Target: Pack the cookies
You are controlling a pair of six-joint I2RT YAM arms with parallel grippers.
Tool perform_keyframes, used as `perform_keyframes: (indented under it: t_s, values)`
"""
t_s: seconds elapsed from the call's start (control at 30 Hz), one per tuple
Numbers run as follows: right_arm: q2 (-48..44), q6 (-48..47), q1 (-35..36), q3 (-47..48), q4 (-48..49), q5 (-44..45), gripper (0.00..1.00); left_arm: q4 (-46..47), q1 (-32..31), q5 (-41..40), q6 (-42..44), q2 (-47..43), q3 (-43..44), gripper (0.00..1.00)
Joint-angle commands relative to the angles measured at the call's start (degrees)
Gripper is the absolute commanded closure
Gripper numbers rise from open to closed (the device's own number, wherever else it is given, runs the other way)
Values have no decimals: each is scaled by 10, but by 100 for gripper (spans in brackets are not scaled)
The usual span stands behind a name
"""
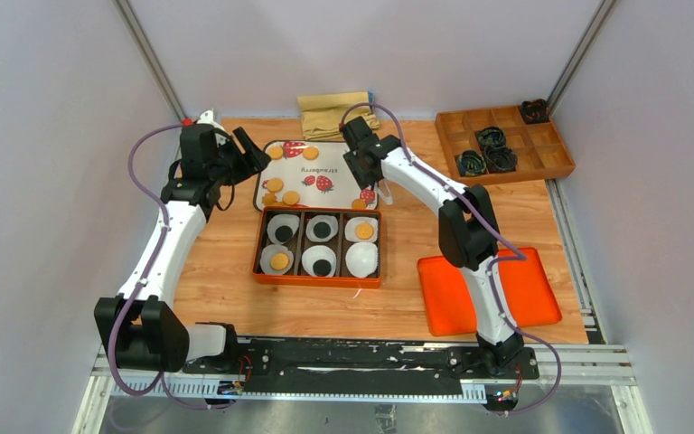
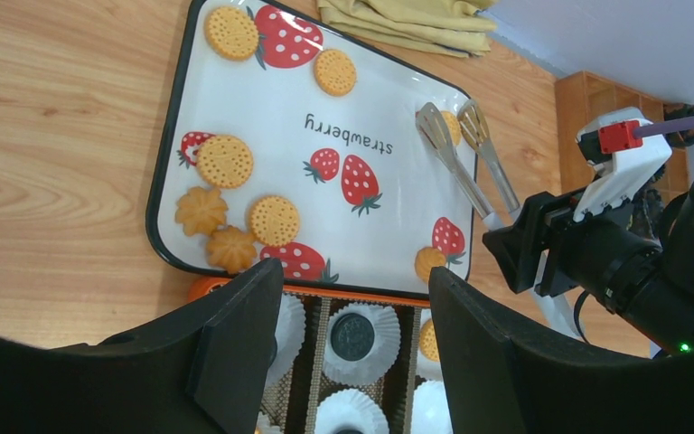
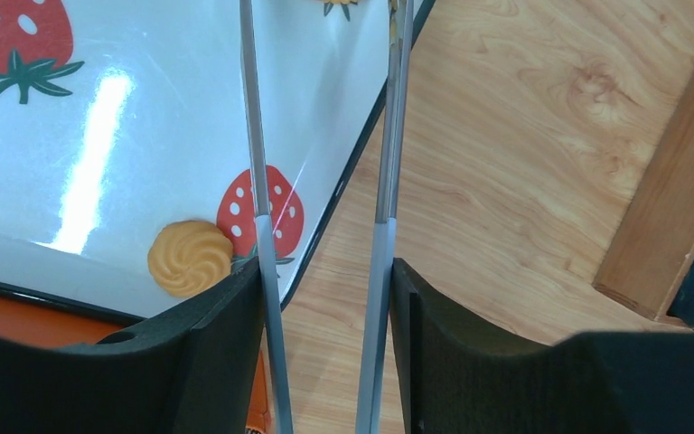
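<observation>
Five of six slots in the box [image 1: 316,281] are holding cookies [image 1: 279,261]; right tool [image 3: 325,316] is clamping tongs [image 3: 259,181], left tool [image 2: 352,289] hanging open, empty.

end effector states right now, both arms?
Left end effector: open, empty.
Right end effector: closed on the tongs.

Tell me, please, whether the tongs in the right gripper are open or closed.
Open. The tongs' two tips stand apart over the strawberry tray, and both arms run separately between the fingers of the right gripper.
</observation>
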Motion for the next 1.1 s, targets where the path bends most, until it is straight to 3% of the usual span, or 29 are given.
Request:
perform_keyframes:
  t_s: [0.0, 0.1, 0.43, 0.67, 1.07]
  values:
    - [12, 24, -9, -5, -7, -21, 46, -1, -3, -3, 9, -2, 0, 33]
    - [20, 31, -14, 4, -15, -33, 48, -1, -3, -3, 9, -3, 0, 33]
    - [-16, 35, -19, -3, -18, -56, 78, -1, -3, -2, 9, -5, -1, 33]
    - [-110, 35, -15, -41, -18, -66, 82, -1, -2, 0, 7, -7, 1, 33]
    - [-388, 57, 50, -234, -43, -110, 82, 0, -3, 5, 1, -8, 0, 33]
